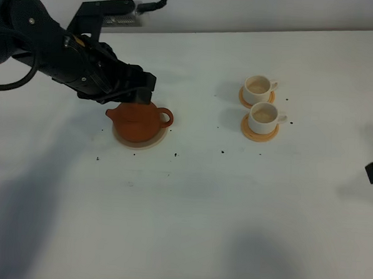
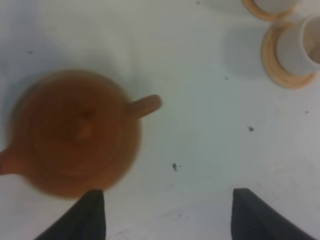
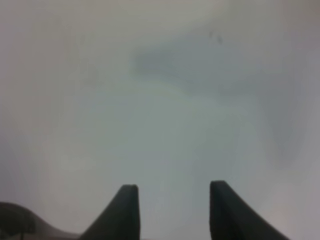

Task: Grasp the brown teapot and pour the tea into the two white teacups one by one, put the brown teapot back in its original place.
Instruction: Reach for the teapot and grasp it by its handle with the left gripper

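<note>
Left arm [image 1: 53, 48]: black, reaching in from the far left corner of the white table [image 1: 182, 227].
Left gripper [image 2: 167, 220]: jaws spread wide with nothing between them; it hovers over the far edge of the teapot, and it does not touch the pot.
Brown teapot [image 1: 137, 121]: upright with its lid on, sitting on its disc, spout pointing left and loop handle pointing right.
Beige disc [image 1: 141, 144]: under the teapot, only its near rim showing.
Dark specks [image 1: 223, 151]: scattered on the table between teapot and cups.
Far white teacup [image 1: 258, 87]: upright on an orange-tan coaster [image 1: 244, 97], handle to the right.
Near white teacup [image 1: 263, 117]: upright on its own coaster [image 1: 254, 136], just beside the far cup, well apart from the teapot.
Right gripper [image 3: 175, 212]: at the right edge of the table, jaws apart and empty, above bare table.
</note>
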`<state>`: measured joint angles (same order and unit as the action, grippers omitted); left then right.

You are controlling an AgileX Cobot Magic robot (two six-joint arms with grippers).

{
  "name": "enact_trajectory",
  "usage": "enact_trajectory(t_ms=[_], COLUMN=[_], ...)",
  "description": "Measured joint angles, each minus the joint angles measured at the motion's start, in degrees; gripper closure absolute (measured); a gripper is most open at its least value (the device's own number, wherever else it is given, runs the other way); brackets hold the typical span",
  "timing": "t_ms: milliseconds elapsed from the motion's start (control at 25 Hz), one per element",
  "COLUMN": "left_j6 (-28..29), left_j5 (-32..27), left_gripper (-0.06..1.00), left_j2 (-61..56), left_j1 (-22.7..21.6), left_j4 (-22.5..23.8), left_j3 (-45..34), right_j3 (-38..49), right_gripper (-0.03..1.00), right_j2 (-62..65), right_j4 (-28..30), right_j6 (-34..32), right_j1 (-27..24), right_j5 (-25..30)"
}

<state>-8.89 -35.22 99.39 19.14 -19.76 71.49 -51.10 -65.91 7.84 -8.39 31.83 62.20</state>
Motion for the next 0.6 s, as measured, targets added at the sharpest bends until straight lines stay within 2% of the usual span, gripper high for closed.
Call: enact_trajectory(t_ms=[240,600], left_j6=[-0.2,-0.2], left_j5=[-0.3,1.0], left_gripper=[0.37,0.37], left_j2=[2.1,2.6], left_j1=[0.7,0.8], left_j4=[0.0,0.0], left_j3=[0.7,1.1], right_j3=[7.1,17.3], right_gripper=[0.60,0.60], right_j2=[17.4,39.9], right_j4=[-0.1,-4.9], right_j6=[0.0,7.9], right_j1=[0.0,0.0], right_j5=[1.9,2.8])
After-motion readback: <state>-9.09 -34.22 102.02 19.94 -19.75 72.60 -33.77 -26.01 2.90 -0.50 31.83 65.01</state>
